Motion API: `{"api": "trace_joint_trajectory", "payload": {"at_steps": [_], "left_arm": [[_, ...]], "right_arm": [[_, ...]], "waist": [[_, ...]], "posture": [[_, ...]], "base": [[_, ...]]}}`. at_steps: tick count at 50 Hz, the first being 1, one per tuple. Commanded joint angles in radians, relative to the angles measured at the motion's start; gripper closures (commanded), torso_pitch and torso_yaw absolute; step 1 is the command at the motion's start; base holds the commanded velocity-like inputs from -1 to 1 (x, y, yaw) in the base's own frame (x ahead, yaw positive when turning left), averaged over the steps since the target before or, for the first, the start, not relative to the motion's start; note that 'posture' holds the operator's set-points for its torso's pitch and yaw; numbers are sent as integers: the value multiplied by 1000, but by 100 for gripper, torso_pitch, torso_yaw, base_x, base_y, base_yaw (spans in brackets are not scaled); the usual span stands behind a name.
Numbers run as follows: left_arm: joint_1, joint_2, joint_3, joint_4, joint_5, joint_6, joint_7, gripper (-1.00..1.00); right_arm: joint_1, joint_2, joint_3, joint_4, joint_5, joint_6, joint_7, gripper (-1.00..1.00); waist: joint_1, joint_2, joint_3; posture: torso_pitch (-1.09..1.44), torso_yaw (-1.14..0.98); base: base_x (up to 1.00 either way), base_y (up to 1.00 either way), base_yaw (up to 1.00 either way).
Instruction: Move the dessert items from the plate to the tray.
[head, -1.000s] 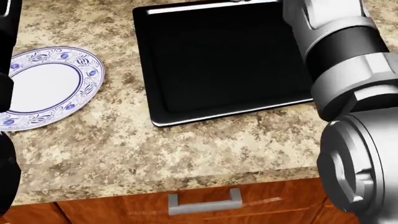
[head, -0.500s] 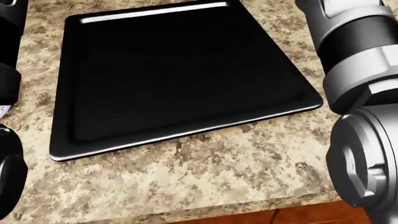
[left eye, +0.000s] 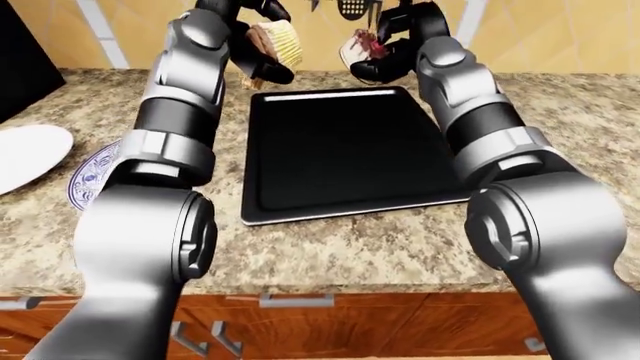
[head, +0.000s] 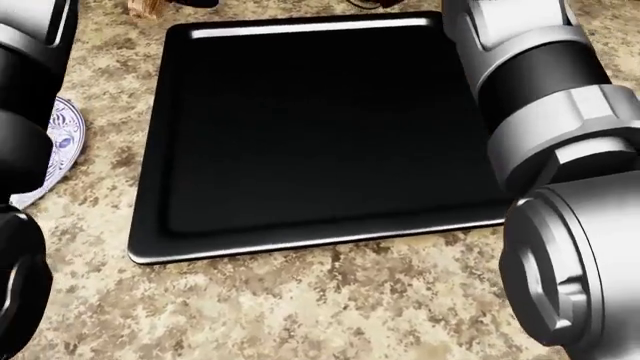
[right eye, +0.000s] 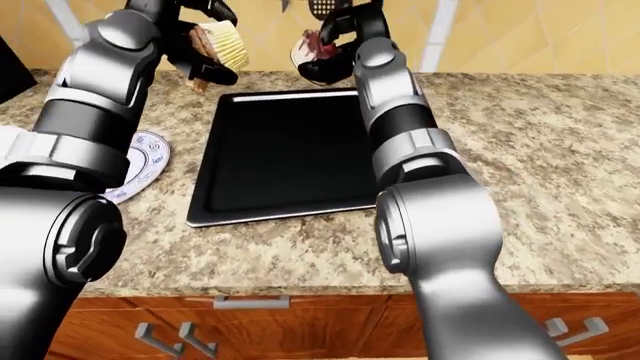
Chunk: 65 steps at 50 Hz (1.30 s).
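A black tray (left eye: 345, 146) lies on the granite counter, with nothing on it. My left hand (left eye: 262, 46) is shut on a tan cupcake (left eye: 279, 43), held high above the tray's upper left corner. My right hand (left eye: 377, 46) is shut on a whitish dessert with a dark red top (left eye: 361, 48), held above the tray's upper right part. The blue-patterned plate (right eye: 140, 166) sits left of the tray, half hidden by my left arm; its visible part is bare. In the head view the tray (head: 310, 127) fills the middle and only a sliver of the plate (head: 58, 146) shows.
A second plain white plate (left eye: 28, 154) lies at the left edge of the left-eye view. Wooden drawers with metal handles (left eye: 296, 300) run under the counter edge. Dark utensils hang on the yellow wall above the tray.
The head view has kept shifting: the plate showed whole at left, then slid out as the tray filled the view. Now the tray sits centred and the plate's edge is back.
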Motion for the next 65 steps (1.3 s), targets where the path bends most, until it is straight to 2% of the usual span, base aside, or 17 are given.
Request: {"api": "trace_joint_trajectory", "payload": {"at_steps": [1,10,16,17,18,23,32,35,39,49,50,52,54,58,60,61,65], "left_arm": [[-52,0,-1,-48,8,-47,11,100],[-40,-23,-8,-49,35,-56,-2,100],[-40,-25,-6,-45,47,-59,-2,100],[-40,-26,-5,-45,48,-58,-2,100],[-41,-26,-3,-47,47,-56,-3,100],[-40,-25,-2,-50,50,-55,-4,100],[-42,-23,1,-47,52,-55,-2,100],[-42,-22,1,-47,52,-55,-1,100],[-42,-21,1,-49,52,-54,-2,100],[-42,-19,1,-52,53,-52,-2,100],[-42,-19,3,-50,52,-52,-1,100],[-42,-19,2,-50,52,-53,-1,100],[-42,-18,2,-53,52,-52,-3,100],[-42,-15,4,-55,51,-50,-3,100],[-42,-16,2,-57,51,-50,-4,100],[-42,-17,2,-58,51,-49,-4,100],[-40,-17,2,-61,52,-48,-4,100]], "right_arm": [[-44,-19,-1,-45,-13,-9,-8,100],[-46,-41,-1,-41,-55,77,-50,100],[-27,-41,20,-33,-108,116,-72,100],[-24,-39,38,-30,-133,128,-73,100],[-23,-36,26,-32,-128,126,-74,100],[-8,-22,83,-24,-221,128,-7,100],[13,-10,81,-15,-320,126,13,100],[22,-6,111,-14,-378,101,32,100],[31,3,124,-12,-434,78,56,100],[41,17,105,-10,-497,57,75,100],[40,18,100,-10,-497,56,76,86],[41,20,98,-10,-502,57,80,73],[41,22,95,-10,-506,58,86,29],[41,24,92,-11,-514,58,94,-4],[42,24,92,-11,-517,55,99,-31],[42,24,90,-11,-517,56,98,-36],[41,25,88,-11,-521,55,101,-84]], "waist": [[-4,7,-45],[5,5,-45],[5,6,-46],[4,6,-46],[4,6,-46],[1,8,-45],[1,12,-45],[1,13,-44],[-1,14,-45],[-1,17,-48],[-1,17,-48],[-1,17,-48],[0,17,-48],[-1,17,-49],[-1,17,-49],[-1,17,-49],[0,17,-50]], "posture": [[0,0],[0,0],[0,0],[0,0],[0,0],[0,0],[0,0],[0,0],[0,0],[0,0],[0,0],[0,0],[0,0],[0,0],[0,0],[0,0],[0,0]], "base": [[0,0,0],[0,0,0],[0,0,0],[0,0,0],[0,0,0],[0,0,0],[0,0,0],[0,0,0],[0,0,0],[0,0,0],[0,0,0],[0,0,0],[0,0,0],[0,0,0],[0,0,0],[0,0,0],[0,0,0]]}}
